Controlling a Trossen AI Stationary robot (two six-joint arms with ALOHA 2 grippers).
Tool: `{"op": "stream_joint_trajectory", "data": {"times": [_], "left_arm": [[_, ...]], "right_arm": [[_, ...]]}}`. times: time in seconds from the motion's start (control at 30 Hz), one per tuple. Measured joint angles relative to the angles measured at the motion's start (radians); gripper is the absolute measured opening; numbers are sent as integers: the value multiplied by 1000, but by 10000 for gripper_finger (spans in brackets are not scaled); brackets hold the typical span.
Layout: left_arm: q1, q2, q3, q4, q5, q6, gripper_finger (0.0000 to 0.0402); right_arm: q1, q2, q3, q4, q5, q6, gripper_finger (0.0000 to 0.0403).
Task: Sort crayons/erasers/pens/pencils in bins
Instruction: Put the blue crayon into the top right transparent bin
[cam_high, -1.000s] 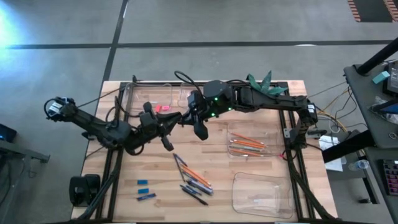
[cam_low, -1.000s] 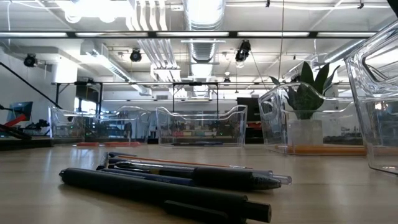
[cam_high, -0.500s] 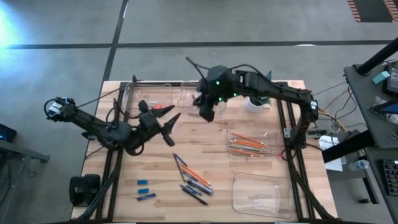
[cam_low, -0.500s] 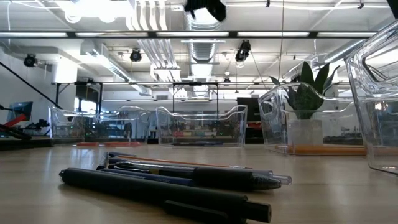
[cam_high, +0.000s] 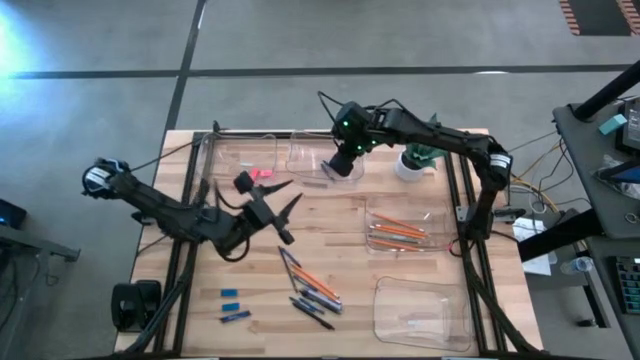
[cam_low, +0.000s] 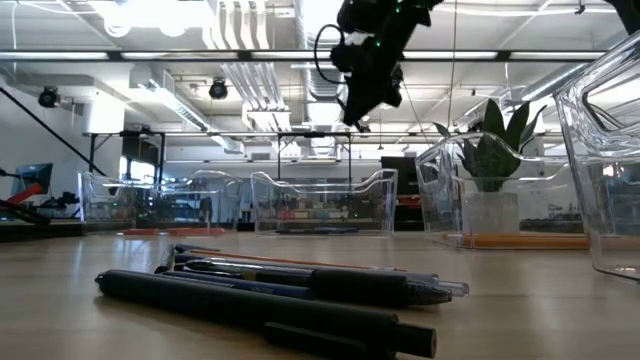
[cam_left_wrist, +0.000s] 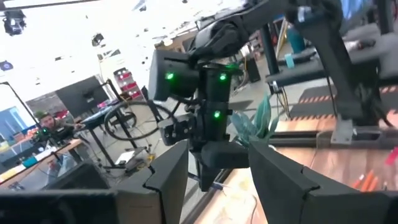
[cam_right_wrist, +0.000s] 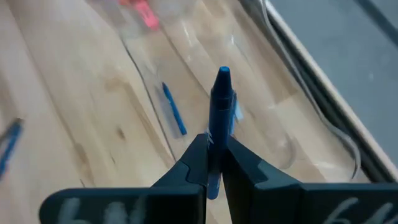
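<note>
My right gripper (cam_high: 343, 166) is shut on a blue pen (cam_right_wrist: 221, 106) above the far middle bin (cam_high: 310, 152); it also shows high up in the low view (cam_low: 362, 85). Another blue pen (cam_right_wrist: 172, 111) lies on that bin's floor. Pink erasers (cam_high: 262, 173) lie in the far left bin (cam_high: 225, 150). Orange pencils (cam_high: 398, 231) lie in the right bin (cam_high: 440, 225). My left gripper (cam_high: 283, 210) is open and empty over the middle of the table. Pens and pencils (cam_high: 308, 287) lie in a loose pile on the table. My right gripper pinches the pen's rear part (cam_right_wrist: 217, 138) between its two fingers. The pen lies along the fingers and sticks out past their ends, pointed tip (cam_right_wrist: 223, 73) foremost. The fingers come from above, slanting down. The pen is lifted clear over the bin.
A clear bin (cam_high: 420, 312) stands at the near right. Small blue pieces (cam_high: 231, 294) and a short dark stick (cam_high: 236, 314) lie near the left front. A potted plant (cam_high: 418, 158) stands at the far right, close to the right arm.
My right gripper has carried the pen from the table's middle toward the far edge and now stands over the far middle bin. My left gripper has opened and come down a little.
</note>
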Motion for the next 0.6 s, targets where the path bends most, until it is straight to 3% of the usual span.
{"op": "stream_joint_trajectory", "data": {"times": [0.23, 0.6], "left_arm": [[0, 56, 16, 10, 1, 1, 156], [2, 33, 17, 32, 3, 1, 156]], "right_arm": [[-7, 0, -84, 88, -13, -12, 18], [-9, 0, -246, 351, -14, 58, 18]]}}
